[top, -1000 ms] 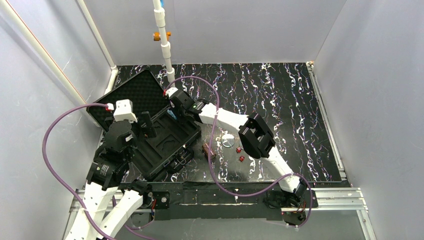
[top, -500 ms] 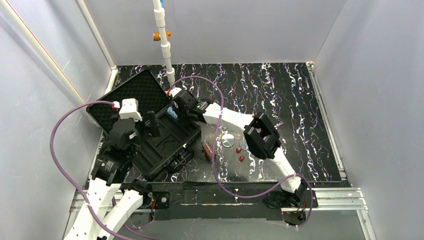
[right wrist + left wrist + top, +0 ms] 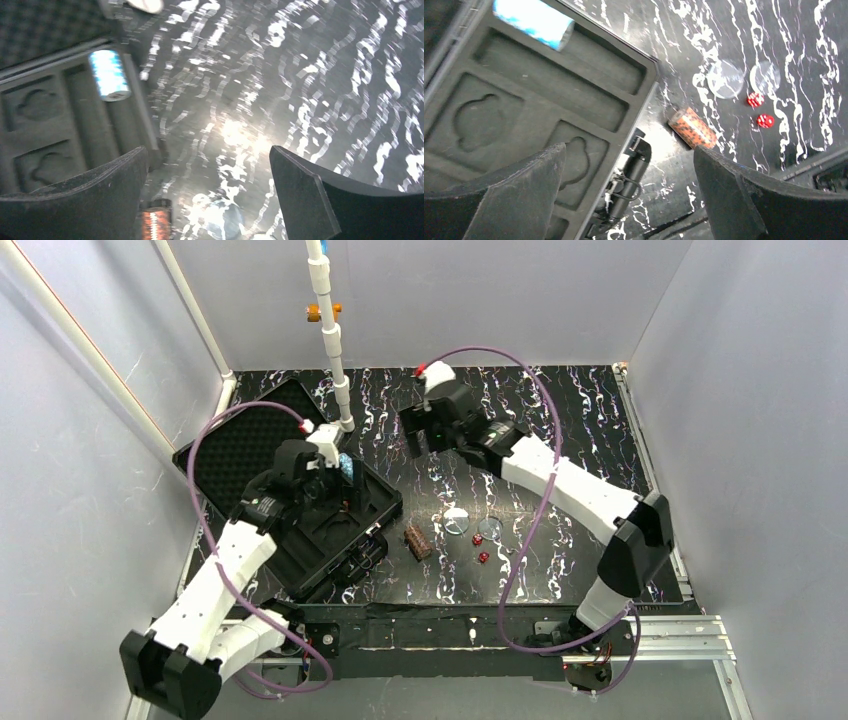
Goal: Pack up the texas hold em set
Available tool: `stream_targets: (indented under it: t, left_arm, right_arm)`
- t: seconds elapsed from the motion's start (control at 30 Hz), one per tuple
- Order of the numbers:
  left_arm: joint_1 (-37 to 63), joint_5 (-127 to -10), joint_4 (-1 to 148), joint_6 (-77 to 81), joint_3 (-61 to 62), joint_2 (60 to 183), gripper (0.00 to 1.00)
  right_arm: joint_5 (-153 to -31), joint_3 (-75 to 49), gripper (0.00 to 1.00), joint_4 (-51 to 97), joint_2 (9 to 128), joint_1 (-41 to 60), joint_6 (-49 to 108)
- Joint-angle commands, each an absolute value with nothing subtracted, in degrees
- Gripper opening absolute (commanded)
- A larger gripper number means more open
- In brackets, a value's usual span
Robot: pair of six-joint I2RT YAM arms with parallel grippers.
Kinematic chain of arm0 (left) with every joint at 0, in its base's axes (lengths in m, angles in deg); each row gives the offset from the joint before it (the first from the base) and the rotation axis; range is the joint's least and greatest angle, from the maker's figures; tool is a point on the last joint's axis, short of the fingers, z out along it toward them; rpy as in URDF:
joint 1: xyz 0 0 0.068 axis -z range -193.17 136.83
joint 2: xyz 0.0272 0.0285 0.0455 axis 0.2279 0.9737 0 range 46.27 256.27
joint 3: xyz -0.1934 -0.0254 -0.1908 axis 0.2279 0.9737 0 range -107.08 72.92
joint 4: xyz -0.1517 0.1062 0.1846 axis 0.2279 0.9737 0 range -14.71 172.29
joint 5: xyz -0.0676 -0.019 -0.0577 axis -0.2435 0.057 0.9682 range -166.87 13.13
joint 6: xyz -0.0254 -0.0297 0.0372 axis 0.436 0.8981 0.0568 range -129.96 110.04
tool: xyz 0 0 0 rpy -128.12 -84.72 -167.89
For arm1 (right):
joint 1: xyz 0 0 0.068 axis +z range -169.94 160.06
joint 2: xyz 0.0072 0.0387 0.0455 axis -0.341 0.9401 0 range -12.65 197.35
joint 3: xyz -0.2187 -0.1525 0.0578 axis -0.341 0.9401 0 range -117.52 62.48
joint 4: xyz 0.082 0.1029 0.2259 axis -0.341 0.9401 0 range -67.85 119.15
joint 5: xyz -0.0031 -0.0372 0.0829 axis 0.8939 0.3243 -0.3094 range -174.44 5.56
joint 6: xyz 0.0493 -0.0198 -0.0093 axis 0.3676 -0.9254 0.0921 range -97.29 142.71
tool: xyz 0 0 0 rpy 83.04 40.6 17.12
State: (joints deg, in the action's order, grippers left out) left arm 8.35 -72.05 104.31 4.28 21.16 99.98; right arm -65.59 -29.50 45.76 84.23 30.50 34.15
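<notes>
The blue-white chip stack [image 3: 534, 20] is lying in the open case's [image 3: 330, 530] foam trough, while the brown stack [image 3: 416, 540], dice [image 3: 478, 538] and discs [image 3: 456, 521] are waiting on the worktop [image 3: 560, 440] beside it. The left jaws and right jaws are hanging wide open, gripping nothing.

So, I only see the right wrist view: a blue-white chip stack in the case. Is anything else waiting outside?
Observer: Two red dice lie on the table, right of the brown chip stack.
Operator: Where's the other arm?
Observer: The left gripper hangs open over the case.
Operator: I see one blurry disc. Just one?
Observer: No, two clear discs lie side by side, just beyond the dice.
</notes>
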Motion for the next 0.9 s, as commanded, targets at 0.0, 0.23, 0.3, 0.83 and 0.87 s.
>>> stream_targets:
  t: [0.0, 0.23, 0.3, 0.83, 0.87]
  left_arm:
    - [12.09, -65.67, 104.83, 4.56, 17.81, 104.76, 0.99]
    - [23.19, -73.24, 105.17, 4.01, 12.16, 114.95, 0.94]
    - [26.10, -74.83, 105.11, 4.10, 10.40, 118.31, 0.92]
    - [42.96, -85.43, 104.38, 11.71, -1.32, 141.58, 0.79]
    - [43.62, -85.92, 104.32, 12.75, -1.82, 142.56, 0.78]
  right_arm:
    - [-62.56, -23.24, 0.98, 45.97, 78.40, 24.96, 38.80]
    - [-59.00, -14.34, 0.98, 44.16, 67.84, 21.61, 43.77]
    - [-55.22, -12.05, 0.98, 43.96, 64.90, 21.50, 44.52]
    - [-43.96, -2.23, 0.98, 40.78, 45.48, 21.28, 44.76]
    - [-43.88, -1.87, 0.98, 40.49, 44.90, 21.28, 44.55]
